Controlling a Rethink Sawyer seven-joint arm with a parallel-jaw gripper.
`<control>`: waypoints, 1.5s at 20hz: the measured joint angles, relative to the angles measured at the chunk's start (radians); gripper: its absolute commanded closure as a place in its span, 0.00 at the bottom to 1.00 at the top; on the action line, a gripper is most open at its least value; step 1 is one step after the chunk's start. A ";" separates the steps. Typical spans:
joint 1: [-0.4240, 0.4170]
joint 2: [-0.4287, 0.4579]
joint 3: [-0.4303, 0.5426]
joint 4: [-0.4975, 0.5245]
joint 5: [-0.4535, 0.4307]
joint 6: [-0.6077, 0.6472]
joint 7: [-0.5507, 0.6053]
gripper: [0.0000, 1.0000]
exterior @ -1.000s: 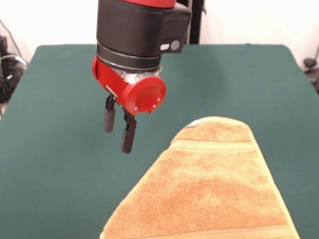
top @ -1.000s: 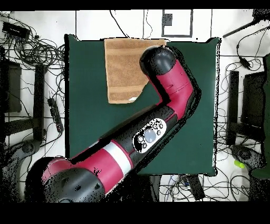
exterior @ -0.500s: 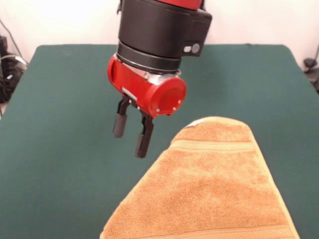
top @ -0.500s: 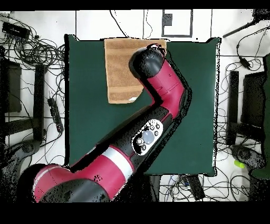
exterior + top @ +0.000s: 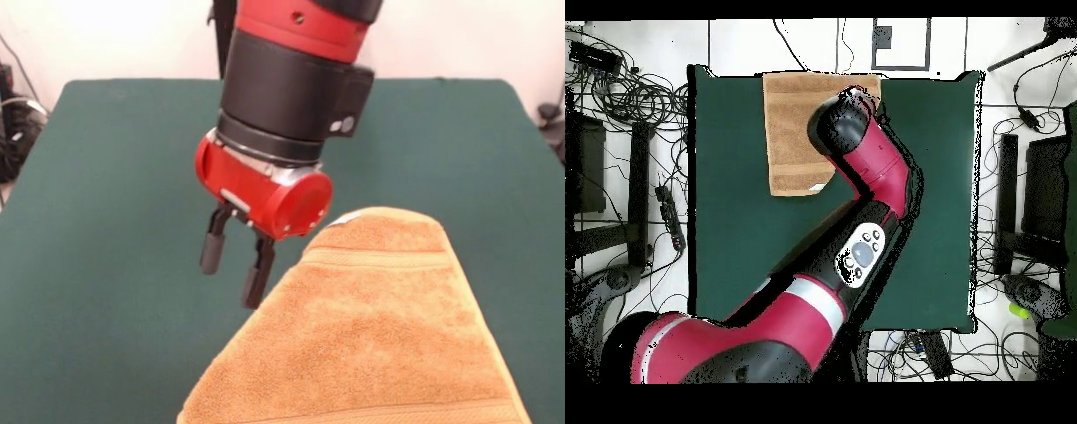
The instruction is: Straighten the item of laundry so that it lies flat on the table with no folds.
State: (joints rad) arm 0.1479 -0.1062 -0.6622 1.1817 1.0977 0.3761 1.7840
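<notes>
The orange-tan towel (image 5: 371, 327) lies at the table's near right in the front view, its left side folded into a long diagonal edge, with a stripe band and a white tag near its far tip. In the overhead view the towel (image 5: 797, 130) reaches the table's top edge. My gripper (image 5: 234, 269) hangs open and empty just left of the diagonal edge, well above the green table (image 5: 106, 177). One fingertip (image 5: 254, 290) looks close to the fold but is high above it. In the overhead view the arm's wrist (image 5: 843, 125) hides the gripper and the towel's right part.
The green table (image 5: 735, 250) stretches wide to the left of and behind the towel in the front view. Cables and equipment (image 5: 625, 90) lie on the floor around the table in the overhead view.
The gripper has moved right and down towards the towel's folded diagonal edge, still open. The towel has not moved.
</notes>
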 measured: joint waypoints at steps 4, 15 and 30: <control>-0.061 -0.041 0.084 0.027 -0.109 -0.040 0.000 0.00; -0.192 -0.120 0.206 0.050 -0.405 -0.045 0.000 0.00; -0.234 -0.202 0.297 0.052 -0.593 -0.045 0.000 0.00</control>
State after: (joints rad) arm -0.0857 -0.3079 -0.3654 1.2333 0.5049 0.3315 1.7840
